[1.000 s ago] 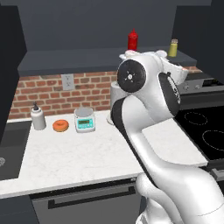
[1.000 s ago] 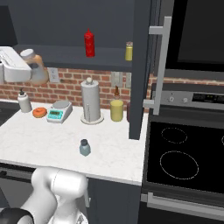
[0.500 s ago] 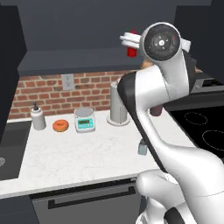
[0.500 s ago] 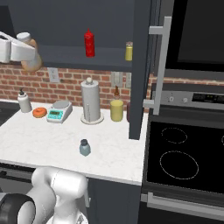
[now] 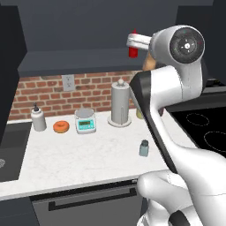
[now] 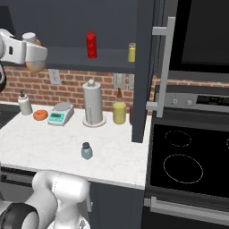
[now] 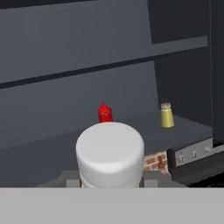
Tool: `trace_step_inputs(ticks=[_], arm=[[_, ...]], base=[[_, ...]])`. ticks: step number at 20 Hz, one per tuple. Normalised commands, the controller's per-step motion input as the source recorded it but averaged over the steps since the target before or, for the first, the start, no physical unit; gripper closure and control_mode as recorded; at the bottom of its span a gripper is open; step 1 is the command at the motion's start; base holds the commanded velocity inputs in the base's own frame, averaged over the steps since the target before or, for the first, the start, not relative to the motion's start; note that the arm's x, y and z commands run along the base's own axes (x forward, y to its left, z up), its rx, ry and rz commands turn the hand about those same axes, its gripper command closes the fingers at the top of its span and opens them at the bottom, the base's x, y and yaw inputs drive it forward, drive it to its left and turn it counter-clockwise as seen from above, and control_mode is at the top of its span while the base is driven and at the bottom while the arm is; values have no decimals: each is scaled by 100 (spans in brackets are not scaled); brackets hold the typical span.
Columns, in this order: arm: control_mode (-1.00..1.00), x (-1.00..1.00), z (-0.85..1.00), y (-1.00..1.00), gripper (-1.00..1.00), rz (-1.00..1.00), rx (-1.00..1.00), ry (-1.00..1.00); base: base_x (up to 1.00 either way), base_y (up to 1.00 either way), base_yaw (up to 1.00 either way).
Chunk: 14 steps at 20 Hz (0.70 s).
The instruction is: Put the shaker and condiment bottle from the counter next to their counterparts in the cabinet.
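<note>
My gripper (image 6: 32,53) is shut on the condiment bottle (image 6: 36,65), an orange-tan bottle with a pale grey cap (image 7: 109,151), held high in front of the cabinet (image 6: 89,62). In the left base view the gripper (image 5: 142,47) hangs just before the red squeeze bottle (image 5: 132,52). On the cabinet shelf stand the red bottle (image 6: 91,44) (image 7: 104,113) and the small yellow-green shaker (image 6: 131,52) (image 7: 166,116). The blue-grey shaker (image 5: 144,148) (image 6: 86,150) stands upright on the counter (image 5: 66,163) near its front edge.
A paper towel holder (image 6: 92,105), a scale (image 5: 85,121), an orange ring (image 5: 61,126) and a soap bottle (image 5: 38,119) line the back of the counter. A yellow jar (image 6: 119,112) stands by the open cabinet door (image 6: 144,67). A stove (image 6: 188,165) lies to the right.
The arm has lifted and swung the held bottle up toward the cabinet shelf, closer to the red bottle. Everything on the counter stays put.
</note>
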Motion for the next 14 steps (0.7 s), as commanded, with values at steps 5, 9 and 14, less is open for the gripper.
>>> trace_step_inputs(ticks=[5, 9, 14], arm=[[-100, 52, 0, 0, 100, 0, 0, 0], [-100, 68, 0, 0, 100, 0, 0, 4], [-100, 57, -7, 0, 100, 0, 0, 4]], base=[[0, 0, 0], [0, 0, 0], [0, 0, 0]])
